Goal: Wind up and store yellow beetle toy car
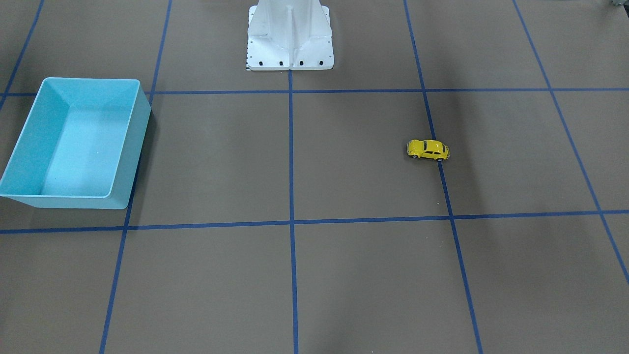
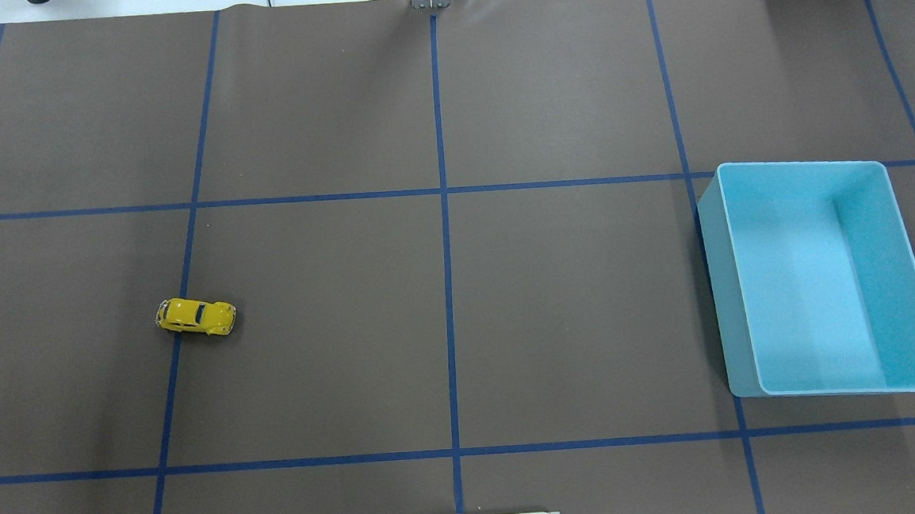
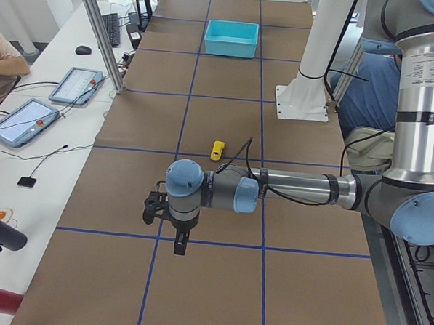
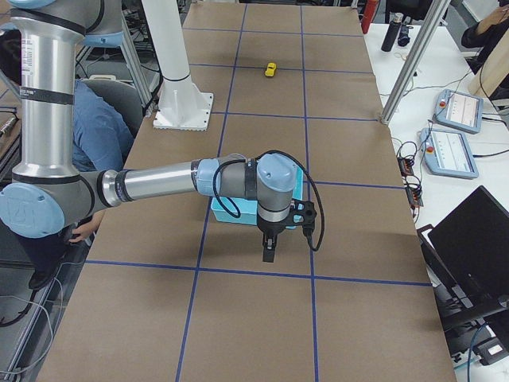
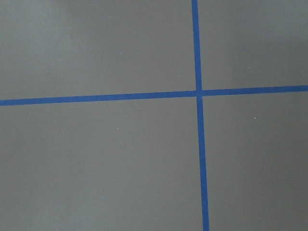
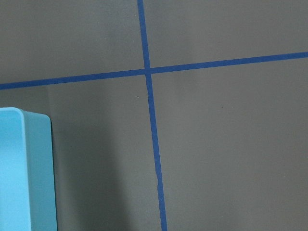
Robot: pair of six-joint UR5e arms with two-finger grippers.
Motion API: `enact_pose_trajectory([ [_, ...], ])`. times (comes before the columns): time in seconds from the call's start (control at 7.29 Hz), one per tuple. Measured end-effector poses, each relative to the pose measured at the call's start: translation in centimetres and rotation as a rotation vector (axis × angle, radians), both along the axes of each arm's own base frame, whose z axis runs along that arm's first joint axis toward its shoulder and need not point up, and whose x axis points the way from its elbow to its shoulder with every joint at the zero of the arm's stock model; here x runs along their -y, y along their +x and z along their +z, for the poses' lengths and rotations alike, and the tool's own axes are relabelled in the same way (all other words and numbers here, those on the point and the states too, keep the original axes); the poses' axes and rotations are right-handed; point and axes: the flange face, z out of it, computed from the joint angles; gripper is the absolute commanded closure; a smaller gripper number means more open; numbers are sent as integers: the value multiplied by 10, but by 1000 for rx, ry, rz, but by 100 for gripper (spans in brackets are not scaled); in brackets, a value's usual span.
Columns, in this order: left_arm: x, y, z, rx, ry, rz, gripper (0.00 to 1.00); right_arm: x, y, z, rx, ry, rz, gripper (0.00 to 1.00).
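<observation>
In the front-facing view the yellow beetle toy car [image 1: 428, 150] is sitting on its wheels across a blue tape line [image 1: 291, 162] on the brown counter [image 1: 344, 275], well apart from the turquoise bin [image 1: 133, 147], and the overhead view is placing the car in the robot's left half. In the left side view the left end effector [image 3: 180, 244] is hanging above the counter near the car. In the right side view the right end effector [image 4: 269, 253] is hanging just beside the bin; I cannot tell how far either is opening.
</observation>
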Motion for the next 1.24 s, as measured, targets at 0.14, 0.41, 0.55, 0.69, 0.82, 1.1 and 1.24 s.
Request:
enact_pose_trajectory([
  [0.14,-2,0,3,0,-6,1,0,1,-1,9,-5,8,-28,0],
  [0.41,-1,0,5,2,-7,3,0,1,-2,38,3,-7,-53,0],
  [0.55,4,0,1,22,5,5,0,2,-2,46,5,-13,-54,0],
  [0.69,12,4,-6,50,20,14,0,2,-2,48,6,-14,-54,0],
  [0.82,24,16,-16,64,41,38,0,2,-1,48,7,-12,-54,0],
  [1.1,60,66,-57,69,127,132,0,1,-1,49,7,-13,-54,0],
  [1.24,74,105,-82,62,179,199,0,2,-2,49,7,-11,-55,0],
])
